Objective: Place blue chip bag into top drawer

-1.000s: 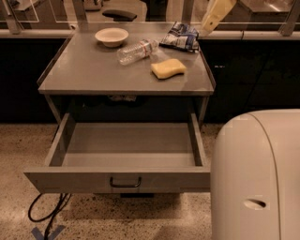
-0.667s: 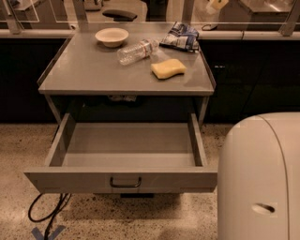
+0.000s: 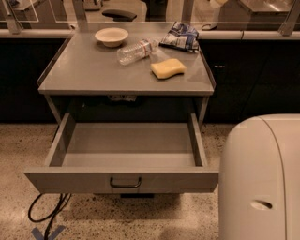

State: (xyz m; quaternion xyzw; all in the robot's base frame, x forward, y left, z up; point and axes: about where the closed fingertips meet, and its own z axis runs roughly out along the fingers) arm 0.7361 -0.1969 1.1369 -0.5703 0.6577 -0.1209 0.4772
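Observation:
The blue chip bag (image 3: pixel 180 36) lies flat at the back right of the grey table top (image 3: pixel 89 75). The top drawer (image 3: pixel 70 179) is pulled wide open below it. Its tray holds nothing, and its dark wire handle (image 3: pixel 125 183) sits at the front centre. My gripper is out of the frame, past the top edge. It is above and to the right of the bag, and apart from it.
On the table top are a white bowl (image 3: pixel 111 35), a clear plastic bottle (image 3: pixel 137 50) on its side and a yellow sponge (image 3: pixel 168 68). My white body (image 3: pixel 260 178) fills the lower right. Black cables (image 3: pixel 44 213) lie on the speckled floor at the lower left.
My gripper has moved up from beside the chip bag and out of the frame. The view has not shifted. The bag, bottle, sponge and drawer have not moved.

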